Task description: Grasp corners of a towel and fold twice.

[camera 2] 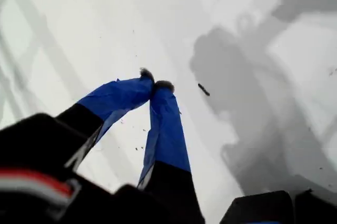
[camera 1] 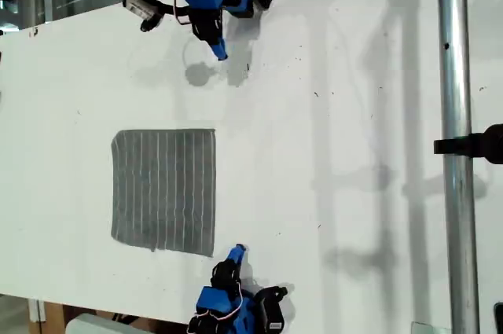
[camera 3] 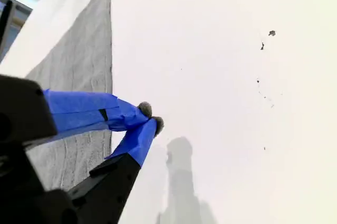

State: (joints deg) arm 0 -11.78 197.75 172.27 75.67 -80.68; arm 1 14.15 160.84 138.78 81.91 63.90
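Observation:
The grey striped towel (camera 1: 163, 190) lies flat on the white table (camera 1: 330, 192), left of centre in the exterior view, with all its corners down. My first gripper (camera 1: 219, 53) (camera 2: 156, 82) hovers shut and empty over bare table near the top of the exterior view, well apart from the towel's corner (camera 1: 212, 132). My second gripper (camera 1: 238, 251) (camera 3: 151, 117) is shut and empty near the bottom of the exterior view, just beside the nearest corner (camera 1: 211, 253). In the second wrist view the towel (camera 3: 79, 76) runs alongside the blue fingers.
A metal pole (camera 1: 454, 114) with a black clamp (camera 1: 473, 146) crosses the exterior view's right side. The table's edges run along that view's upper left and bottom. Arm shadows (camera 1: 199, 75) fall on the table near my first gripper.

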